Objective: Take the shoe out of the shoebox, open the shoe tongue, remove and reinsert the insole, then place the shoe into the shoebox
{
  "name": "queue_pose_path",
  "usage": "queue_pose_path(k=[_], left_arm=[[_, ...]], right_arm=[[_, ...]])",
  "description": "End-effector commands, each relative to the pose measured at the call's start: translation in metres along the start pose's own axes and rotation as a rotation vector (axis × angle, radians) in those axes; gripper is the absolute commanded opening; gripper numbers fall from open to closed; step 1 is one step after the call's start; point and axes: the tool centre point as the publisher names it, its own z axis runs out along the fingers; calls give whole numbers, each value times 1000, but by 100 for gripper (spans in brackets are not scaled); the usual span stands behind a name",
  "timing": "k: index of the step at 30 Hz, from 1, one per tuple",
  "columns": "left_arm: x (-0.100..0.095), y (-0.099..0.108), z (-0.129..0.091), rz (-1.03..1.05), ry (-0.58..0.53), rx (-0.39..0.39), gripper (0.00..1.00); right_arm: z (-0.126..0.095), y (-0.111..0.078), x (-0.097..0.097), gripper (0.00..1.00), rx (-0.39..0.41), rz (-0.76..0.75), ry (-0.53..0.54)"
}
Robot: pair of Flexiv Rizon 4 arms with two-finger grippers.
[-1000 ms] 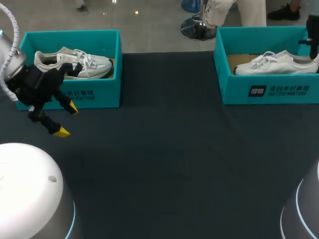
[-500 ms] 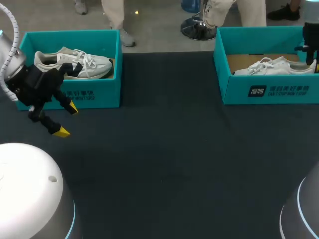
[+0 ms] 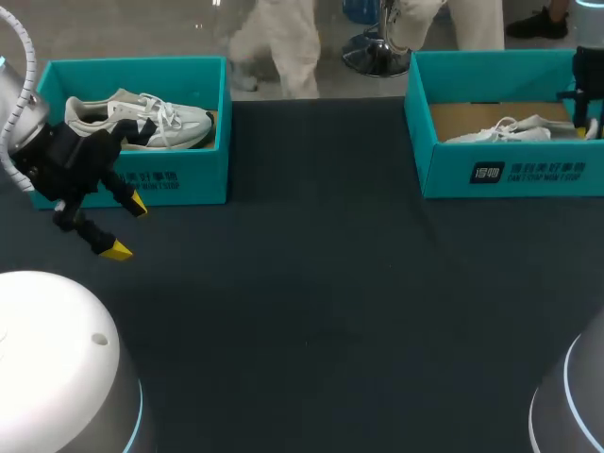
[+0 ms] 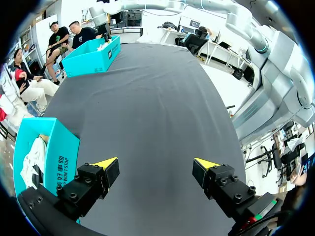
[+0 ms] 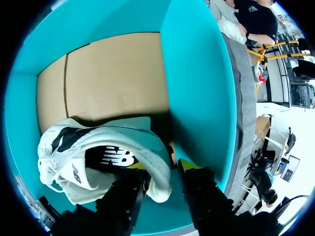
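Observation:
A white sneaker (image 3: 500,130) lies low inside the teal shoebox (image 3: 444,170) at the table's far right. My right gripper (image 3: 583,115) reaches down into that box at the shoe's heel end. In the right wrist view the sneaker (image 5: 88,152) rests on the box's cardboard floor (image 5: 113,78), and my right gripper (image 5: 164,167) straddles its padded heel collar, one finger inside the shoe, the other outside with a narrow gap; it looks open. My left gripper (image 3: 127,226) hangs wide open and empty in front of the left box, above bare cloth (image 4: 155,164).
A second teal shoebox (image 3: 142,179) at the far left holds another white sneaker (image 3: 142,118). The black tablecloth (image 3: 321,283) stretches between the boxes. My arms' white bases (image 3: 57,368) fill the near corners.
The right gripper has lowered the white sneaker deeper into the right box, so less of it shows above the wall, and its fingers have parted. The left arm has kept still.

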Motion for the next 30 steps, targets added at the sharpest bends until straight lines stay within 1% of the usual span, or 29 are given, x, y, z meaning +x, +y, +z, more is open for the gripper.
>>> queue_pose_path(k=[1, 3, 6, 8, 10, 11, 12, 13, 14, 17, 20, 23, 30], left_arm=[[0, 0, 0, 0, 1, -2, 100], [0, 0, 0, 0, 1, -2, 100], [0, 0, 0, 0, 1, -2, 100], [0, 0, 0, 0, 1, -2, 100], [0, 0, 0, 0, 1, -2, 100], [0, 0, 0, 0, 1, -2, 100], [0, 0, 0, 0, 1, -2, 100], [0, 0, 0, 0, 1, -2, 100], [0, 0, 0, 0, 1, -2, 100], [0, 0, 0, 0, 1, -2, 100], [0, 0, 0, 0, 1, -2, 100], [0, 0, 0, 0, 1, -2, 100], [0, 0, 0, 0, 1, -2, 100]], right_arm=[[-8, -1, -2, 39, -16, 10, 6], [-17, 0, -3, 44, -26, 9, -5], [-32, 0, -6, 46, -54, 19, -11], [-37, 0, -7, 48, -69, 24, -5], [-52, -1, -9, 50, -92, 27, -5], [-57, -1, -9, 62, -101, 27, -7], [-60, -1, -9, 70, -106, 27, -12], [-67, -2, -9, 81, -114, 26, -12], [-75, -3, -9, 100, -129, 23, -5], [-91, -6, -8, 100, -141, 11, -16], [-95, -6, -6, 100, -142, -6, -5], [-104, -7, 0, 100, -114, -28, -10], [-104, -7, 0, 100, -114, -28, -10]])
